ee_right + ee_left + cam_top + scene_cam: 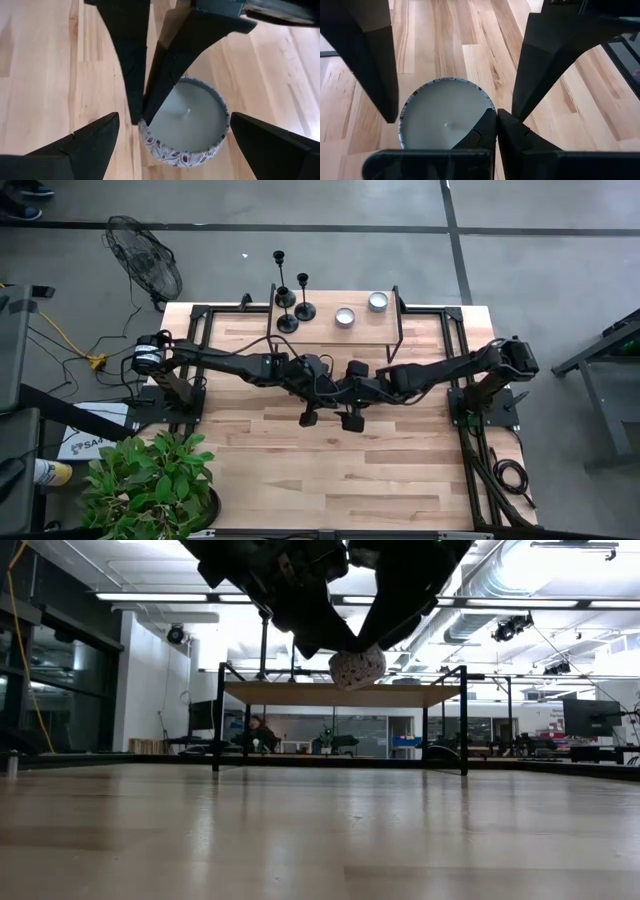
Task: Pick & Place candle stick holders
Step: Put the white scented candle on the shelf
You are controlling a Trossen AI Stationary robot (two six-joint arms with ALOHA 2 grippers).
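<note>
Three black candle stick holders (pixel 288 310) stand on their round bases on the raised shelf (pixel 335 340) at the table's far side, and no gripper is near them. Both arms meet over the table's middle. My left gripper (pixel 496 131) is shut on a round candle tin (pixel 187 122) with white wax and a patterned wall. The tin hangs in the air under the arms (pixel 357 668). My right gripper (pixel 175 120) is open, one finger on either side of the tin and apart from it. My left gripper pinches the tin's rim (pixel 144 121) between its two fingertips (pixel 485 131), one on the wax side and one outside the wall. The fingers slant down onto the rim. The tin hangs below them, wax face up, lifted clear of the table.
Two more candle tins (pixel 345 317) (pixel 377 301) sit on the shelf to the right of the holders. A potted plant (pixel 150 485) stands at the table's near left corner. A fan (pixel 145 255) stands on the floor beyond the far left corner.
</note>
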